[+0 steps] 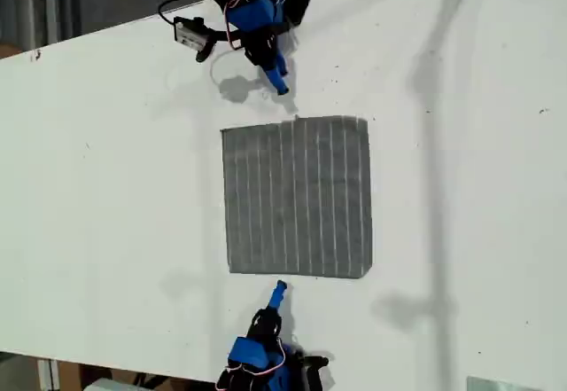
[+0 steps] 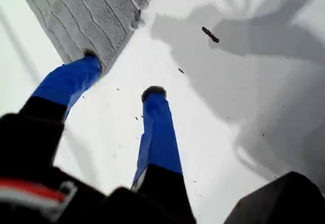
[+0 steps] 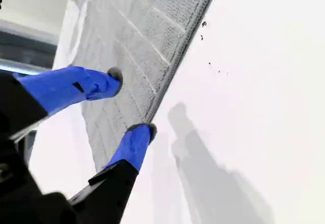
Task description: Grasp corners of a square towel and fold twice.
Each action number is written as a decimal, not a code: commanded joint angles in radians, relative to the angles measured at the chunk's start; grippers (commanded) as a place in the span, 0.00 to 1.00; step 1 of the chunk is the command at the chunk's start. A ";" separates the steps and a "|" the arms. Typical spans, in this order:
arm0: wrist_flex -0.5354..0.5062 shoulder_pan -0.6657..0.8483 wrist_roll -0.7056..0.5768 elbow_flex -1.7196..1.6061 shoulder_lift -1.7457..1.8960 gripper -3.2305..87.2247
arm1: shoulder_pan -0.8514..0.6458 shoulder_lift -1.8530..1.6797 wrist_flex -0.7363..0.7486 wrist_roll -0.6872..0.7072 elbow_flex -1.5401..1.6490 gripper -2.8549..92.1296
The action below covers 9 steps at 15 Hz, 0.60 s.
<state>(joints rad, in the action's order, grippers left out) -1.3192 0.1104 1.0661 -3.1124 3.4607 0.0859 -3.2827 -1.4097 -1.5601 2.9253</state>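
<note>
The grey striped towel (image 1: 297, 196) lies flat and unfolded on the white table (image 1: 106, 196), with all of its corners showing in the exterior view. My first gripper (image 1: 279, 82) reaches in from the exterior view's top and hovers just off the towel's nearer edge. In the first wrist view my first gripper (image 2: 122, 74) is open, one fingertip (image 2: 91, 56) at the towel (image 2: 86, 16) edge and the other over bare table. My second gripper (image 1: 278, 289) comes from the exterior view's bottom. It is open (image 3: 129, 102), straddling the towel (image 3: 137, 36) edge with nothing held.
A light grey camera block on a cable (image 1: 190, 34) hangs beside the arm at the exterior view's top. Long shadows cross the table at the exterior view's right. Metal brackets (image 1: 500, 384) sit at that view's right corners. Small dark specks (image 2: 209, 34) dot the table.
</note>
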 commanded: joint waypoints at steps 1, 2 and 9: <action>0.015 0.014 0.592 -0.008 -0.057 0.16 | -0.222 0.000 -0.015 0.057 -0.012 0.17; 0.015 0.014 0.592 -0.008 -0.057 0.16 | -0.222 0.000 -0.015 0.057 -0.012 0.17; 0.015 0.014 0.591 -0.009 -0.058 0.16 | -0.176 0.000 -0.014 0.115 -0.057 0.20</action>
<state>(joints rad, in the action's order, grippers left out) -1.3131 0.1150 1.6444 -3.1186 3.4131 -0.1243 -3.2827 -1.4174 -1.4972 2.9207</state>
